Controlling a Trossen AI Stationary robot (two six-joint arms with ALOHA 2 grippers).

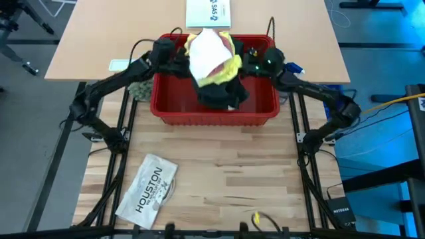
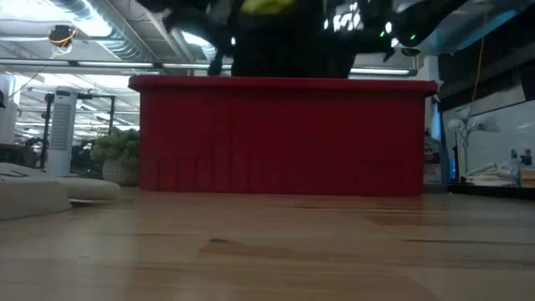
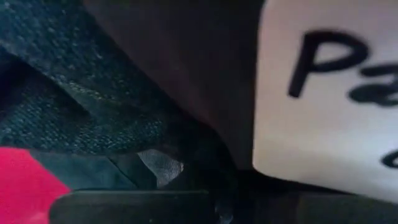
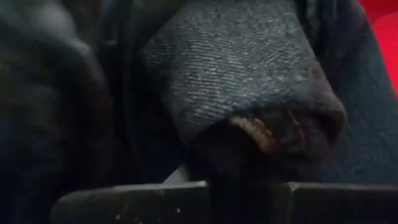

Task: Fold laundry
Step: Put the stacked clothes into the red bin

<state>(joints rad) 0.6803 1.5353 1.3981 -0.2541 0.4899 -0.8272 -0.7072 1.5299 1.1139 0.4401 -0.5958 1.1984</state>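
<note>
Reaching over the red basket (image 1: 214,109), your left gripper (image 1: 178,58) and right gripper (image 1: 255,63) both clench the dark trousers (image 1: 222,93), lifting the laundry pile.

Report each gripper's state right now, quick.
Left gripper: shut, in the laundry pile over the red basket; a grip cannot be told.
Right gripper: shut, pressed against dark trousers; a grip cannot be told.

So the bench (image 1: 219,166) is light butcher-block style wood, with a paler tan top butted up against its far edge. Sitting right on it: a red plastic basket (image 1: 212,109) at the far side, a flat white "HOUSTON" item (image 1: 147,189) near the front left, and a small yellow bit (image 1: 255,216) by the front edge.
</note>
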